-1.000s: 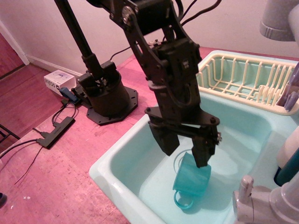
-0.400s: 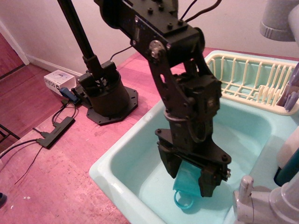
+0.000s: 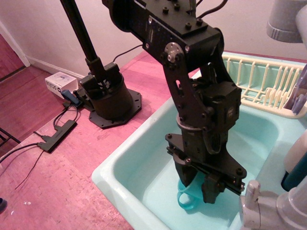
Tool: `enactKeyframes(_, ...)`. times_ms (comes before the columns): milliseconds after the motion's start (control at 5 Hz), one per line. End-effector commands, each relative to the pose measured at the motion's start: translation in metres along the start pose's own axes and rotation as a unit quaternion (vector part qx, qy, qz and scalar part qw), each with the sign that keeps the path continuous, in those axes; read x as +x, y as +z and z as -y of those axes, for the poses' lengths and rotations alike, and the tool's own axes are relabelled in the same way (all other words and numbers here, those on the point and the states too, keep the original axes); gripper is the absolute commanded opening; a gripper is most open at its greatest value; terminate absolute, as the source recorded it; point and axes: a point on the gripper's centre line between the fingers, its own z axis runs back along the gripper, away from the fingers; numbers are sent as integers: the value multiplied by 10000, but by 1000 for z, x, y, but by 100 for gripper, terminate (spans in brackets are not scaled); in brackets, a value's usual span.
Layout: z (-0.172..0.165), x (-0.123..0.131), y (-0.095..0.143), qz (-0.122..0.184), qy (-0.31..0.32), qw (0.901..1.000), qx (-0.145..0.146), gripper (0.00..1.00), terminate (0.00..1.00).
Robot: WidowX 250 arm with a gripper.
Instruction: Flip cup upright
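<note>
Claw [image 3: 197,184] lower, astride cup [image 3: 191,197]

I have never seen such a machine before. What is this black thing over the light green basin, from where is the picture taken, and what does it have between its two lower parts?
The black thing is a robot arm, bolted to a round base on the pink counter. One camera looks down from the side. At the arm's end is a gripper, two fingers that pinch. It reaches into the aqua sink basin, with its fingers on either side of a small teal cup; only the cup's lower part and loop handle show. Whether it grips the cup yet, I cannot tell. Behind is a cream dish rack; in front, a tap.
</note>
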Motion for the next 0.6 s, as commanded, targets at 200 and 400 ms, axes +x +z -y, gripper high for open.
enactKeyframes(200, 24, -6, 24, -44, -419, 9990, 136, 0, 0)
enactKeyframes(400, 9, -8, 35, -382, -196, 9906, 1300, 0, 0)
